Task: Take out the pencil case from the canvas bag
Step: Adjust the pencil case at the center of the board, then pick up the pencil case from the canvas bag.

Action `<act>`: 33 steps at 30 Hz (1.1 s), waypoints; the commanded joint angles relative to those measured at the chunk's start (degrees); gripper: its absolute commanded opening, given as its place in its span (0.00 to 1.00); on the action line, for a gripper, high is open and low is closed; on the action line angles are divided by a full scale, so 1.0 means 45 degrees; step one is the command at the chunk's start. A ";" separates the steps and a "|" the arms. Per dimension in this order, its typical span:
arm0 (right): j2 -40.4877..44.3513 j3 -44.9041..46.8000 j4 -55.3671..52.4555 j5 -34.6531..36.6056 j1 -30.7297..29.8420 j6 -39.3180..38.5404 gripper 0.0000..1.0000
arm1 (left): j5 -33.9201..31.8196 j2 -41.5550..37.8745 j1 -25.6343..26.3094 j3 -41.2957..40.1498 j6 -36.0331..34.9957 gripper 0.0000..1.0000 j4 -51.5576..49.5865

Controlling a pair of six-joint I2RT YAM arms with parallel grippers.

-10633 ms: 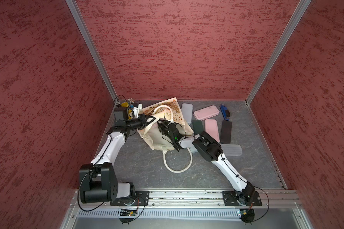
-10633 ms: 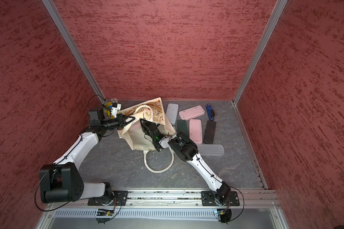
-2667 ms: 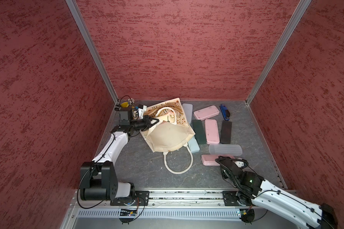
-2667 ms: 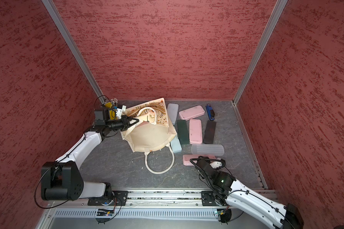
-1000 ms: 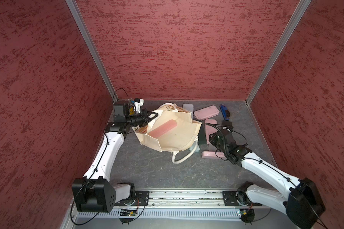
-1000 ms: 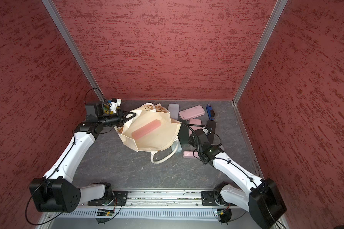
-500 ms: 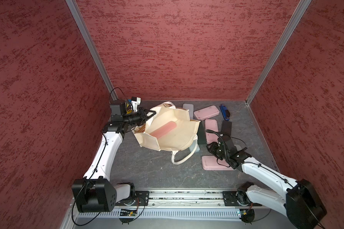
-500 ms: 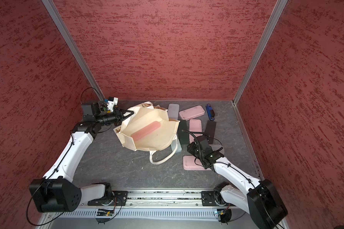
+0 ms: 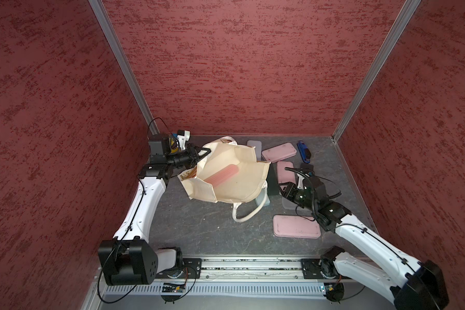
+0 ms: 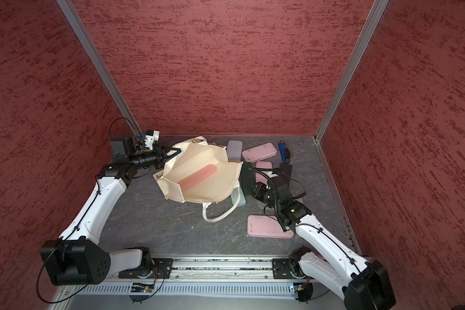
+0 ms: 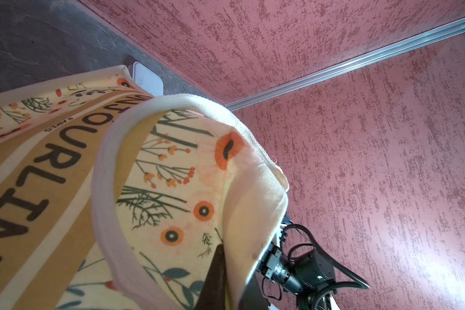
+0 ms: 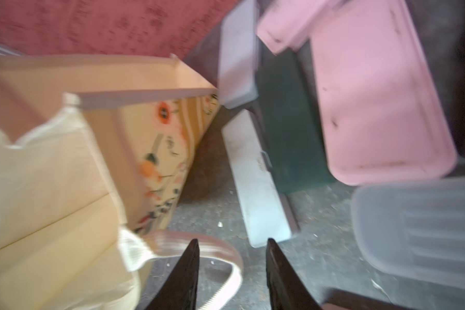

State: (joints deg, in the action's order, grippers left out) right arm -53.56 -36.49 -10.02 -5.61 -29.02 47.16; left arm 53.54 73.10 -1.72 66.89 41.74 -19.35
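- Grey tabletop (image 9: pixel 199 230), boxed by red walls (image 9: pixel 239 67) on three sides.
- Canvas bag (image 9: pixel 242 188) (image 10: pixel 212 188): mid-table, nearer L arm, on its side w/ mouth propped wide. Plain cream lining up in both top views. Printed face w/ tan lettered band filling L wrist view.
- Pink pencil case (image 9: pixel 224 174) (image 10: pixel 198 177): inside bag, slantwise on lower inner wall, not yet out, no gripper touching.
- L gripper (image 9: pixel 204 153) (image 10: pixel 176 153): clenched on bag rim at far corner of mouth, that edge lifted. Fabric draped over a dark finger (image 11: pixel 215 273) in wrist view.
- R gripper (image 9: pixel 284 188) (image 12: pixel 232 243): well above table just right of bag, over loose cases. Jaws apart, nothing between, bare table in gap.
- White handle (image 9: pixel 249 213): looped flat on table in front of bag, near R gripper tips.
- Front pink case (image 9: pixel 297 226): nearest rail, apart from the rest.
- Back pink case (image 9: pixel 279 151) and mid pink case (image 9: pixel 285 171) further back.
- Dark green case (image 12: pixel 287 128) touching pale case (image 12: pixel 255 182), pale one just beside bag.
- Translucent ribbed case (image 12: pixel 419 233) partly under R arm.
- Small blue item (image 9: pixel 303 151) at back right, contents/type unclear.
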 commanded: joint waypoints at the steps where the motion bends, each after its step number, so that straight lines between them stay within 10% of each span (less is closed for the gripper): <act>1: 0.0694 -0.0618 0.1623 -0.1454 0.0061 -0.1610 0.40 | 0.0292 -0.0126 -0.0032 0.0516 0.0094 0.03 0.0523; 20: -0.3986 -0.3473 0.3370 -0.1871 -0.4413 -0.4371 0.41 | -0.0880 -0.1091 0.1452 -0.1280 0.0161 0.04 0.0485; 33: -0.8232 -0.4708 0.4327 0.0643 -0.4867 0.1218 0.44 | -0.2124 -0.1654 0.2069 -0.1739 0.1188 0.03 0.1173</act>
State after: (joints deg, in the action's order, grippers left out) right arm -86.24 -53.52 9.45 -5.48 -50.06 45.84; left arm 45.01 66.98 6.50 59.48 45.25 -17.08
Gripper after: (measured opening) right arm 0.433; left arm 0.090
